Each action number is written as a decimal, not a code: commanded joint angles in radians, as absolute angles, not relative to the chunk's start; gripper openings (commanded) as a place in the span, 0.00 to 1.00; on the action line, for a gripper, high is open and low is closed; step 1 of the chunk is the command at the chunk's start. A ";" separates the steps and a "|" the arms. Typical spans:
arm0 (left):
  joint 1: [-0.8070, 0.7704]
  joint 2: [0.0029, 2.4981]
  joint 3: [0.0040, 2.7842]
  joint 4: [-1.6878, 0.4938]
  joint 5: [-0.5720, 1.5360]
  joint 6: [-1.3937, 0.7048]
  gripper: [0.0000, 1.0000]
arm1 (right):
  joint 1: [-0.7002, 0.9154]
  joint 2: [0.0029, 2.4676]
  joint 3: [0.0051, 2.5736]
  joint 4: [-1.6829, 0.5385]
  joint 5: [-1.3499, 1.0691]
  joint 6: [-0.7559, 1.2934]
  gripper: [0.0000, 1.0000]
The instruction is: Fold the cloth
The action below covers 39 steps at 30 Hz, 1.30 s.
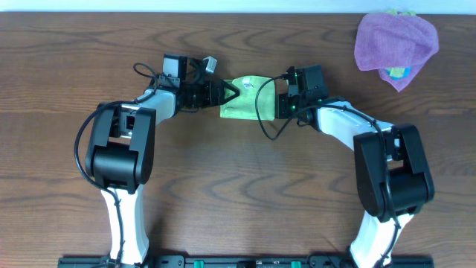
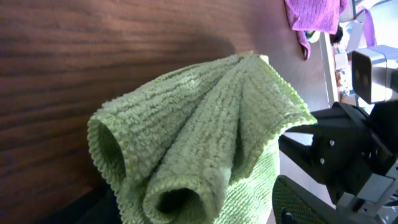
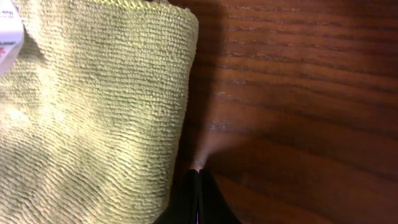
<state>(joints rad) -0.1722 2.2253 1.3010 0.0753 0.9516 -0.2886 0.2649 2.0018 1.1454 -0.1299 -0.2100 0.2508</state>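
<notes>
The lime-green cloth (image 1: 245,98) lies folded small on the table between my two grippers. In the left wrist view it (image 2: 205,130) stands bunched in pleats between my left fingers (image 2: 193,214), which are spread apart, with a gap between the right pad and the bunch. My left gripper (image 1: 228,92) is at the cloth's left edge. My right gripper (image 1: 278,101) is at its right edge. In the right wrist view the right fingertips (image 3: 197,169) are pressed together on the bare wood just beside the cloth's edge (image 3: 93,112). The white tag (image 3: 7,37) shows at the top left.
A purple cloth (image 1: 394,41) is heaped over a blue item (image 1: 398,73) at the table's back right corner. It also shows in the left wrist view (image 2: 314,15). Dark wooden table (image 1: 238,193) lies all around.
</notes>
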 commanded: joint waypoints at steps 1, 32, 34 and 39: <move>-0.184 2.362 1.206 -0.011 0.805 -0.319 0.74 | 0.279 2.017 1.147 -0.114 -0.218 0.277 0.02; -0.180 2.362 1.211 0.007 0.805 -0.353 0.06 | 0.358 2.069 1.148 -0.094 -0.237 0.318 0.01; -0.170 2.362 1.233 0.007 0.832 -0.352 0.05 | 0.358 2.069 1.148 -0.095 -0.237 0.318 0.02; -0.118 2.362 1.343 -0.046 0.833 -0.335 0.06 | 0.331 2.066 1.168 -0.124 -0.273 0.322 0.02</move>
<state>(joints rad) -0.1562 2.2761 1.3228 -0.0040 0.9989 -0.3450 0.3412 2.0296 1.1564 -0.1013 -0.2268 0.3050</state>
